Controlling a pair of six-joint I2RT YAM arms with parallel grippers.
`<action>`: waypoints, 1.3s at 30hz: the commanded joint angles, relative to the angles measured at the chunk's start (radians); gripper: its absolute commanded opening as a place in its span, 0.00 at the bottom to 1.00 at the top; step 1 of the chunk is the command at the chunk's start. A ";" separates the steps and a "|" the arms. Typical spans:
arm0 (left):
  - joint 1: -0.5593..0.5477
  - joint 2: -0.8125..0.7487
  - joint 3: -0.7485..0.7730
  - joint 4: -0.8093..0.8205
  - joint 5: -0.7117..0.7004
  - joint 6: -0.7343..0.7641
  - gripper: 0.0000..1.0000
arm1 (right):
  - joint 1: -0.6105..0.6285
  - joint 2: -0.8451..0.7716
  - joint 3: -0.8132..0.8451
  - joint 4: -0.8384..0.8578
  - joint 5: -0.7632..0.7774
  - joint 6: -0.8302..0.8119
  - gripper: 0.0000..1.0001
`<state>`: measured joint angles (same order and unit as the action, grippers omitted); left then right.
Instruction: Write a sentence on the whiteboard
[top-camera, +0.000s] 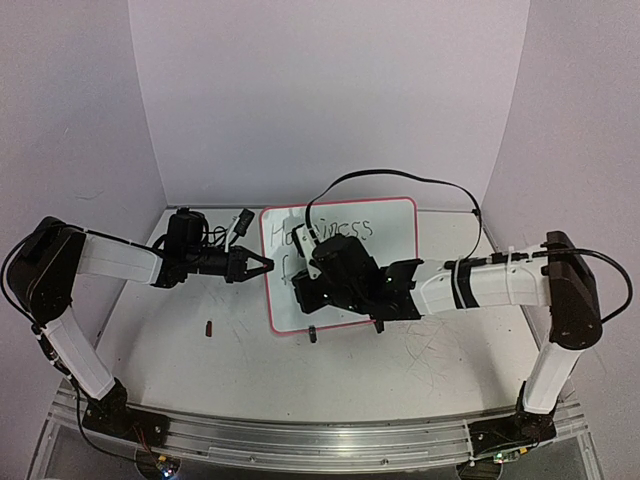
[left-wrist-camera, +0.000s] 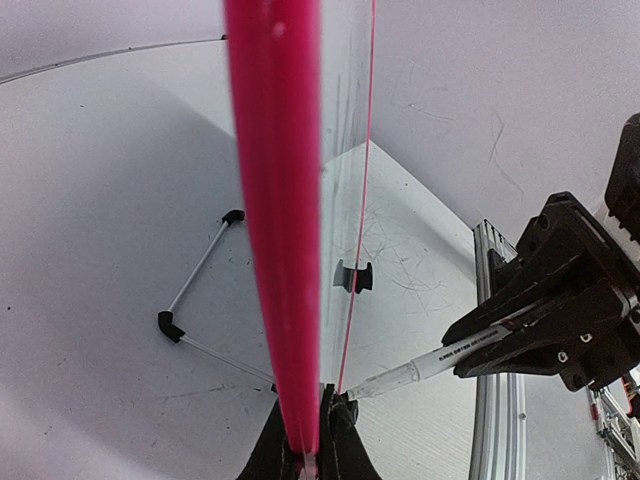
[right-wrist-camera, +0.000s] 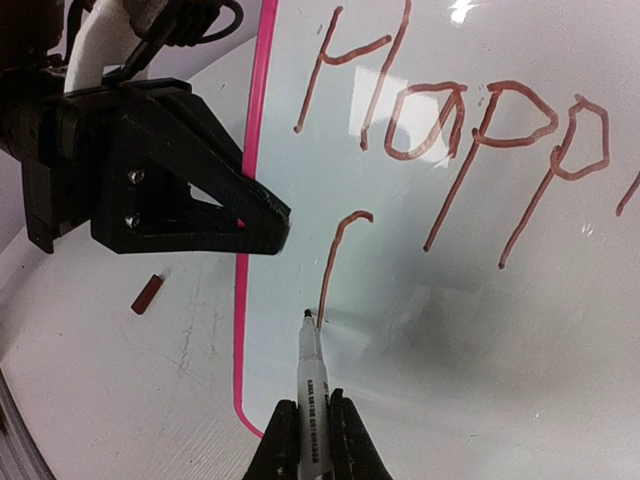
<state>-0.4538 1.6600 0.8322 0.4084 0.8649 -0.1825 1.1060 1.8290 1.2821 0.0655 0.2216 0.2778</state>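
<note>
The whiteboard (top-camera: 385, 225), white with a pink frame, stands tilted at mid-table. My left gripper (top-camera: 266, 265) is shut on its left edge; in the left wrist view the pink frame (left-wrist-camera: 275, 200) runs up from between the closed fingers of that gripper (left-wrist-camera: 303, 400). My right gripper (right-wrist-camera: 311, 400) is shut on a white marker (right-wrist-camera: 310, 365). The marker's tip touches the board at the foot of a single hooked stroke on the second line. The sentence (right-wrist-camera: 450, 130) reads "Happ" in this view and "Happiness" (top-camera: 335, 233) from above. From above, the right gripper (top-camera: 305, 290) covers the board's middle and lower right.
A small red marker cap (top-camera: 210, 327) lies on the table left of the board, also seen as the cap (right-wrist-camera: 146, 296). A black clip foot (top-camera: 312, 334) sits at the board's lower edge. A wire stand (left-wrist-camera: 195, 290) props the back. A black cable (top-camera: 400, 180) arcs over the board.
</note>
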 joint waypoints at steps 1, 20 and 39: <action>-0.006 0.008 0.029 -0.060 -0.100 0.044 0.00 | -0.005 -0.003 0.064 0.042 0.018 -0.011 0.00; -0.006 0.012 0.031 -0.066 -0.105 0.051 0.00 | -0.012 0.046 0.113 -0.009 0.065 -0.002 0.00; -0.006 0.017 0.035 -0.071 -0.103 0.051 0.00 | -0.015 -0.033 0.059 -0.049 0.206 0.026 0.00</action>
<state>-0.4534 1.6600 0.8436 0.3893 0.8620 -0.1795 1.1083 1.8391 1.3445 0.0295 0.3463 0.2935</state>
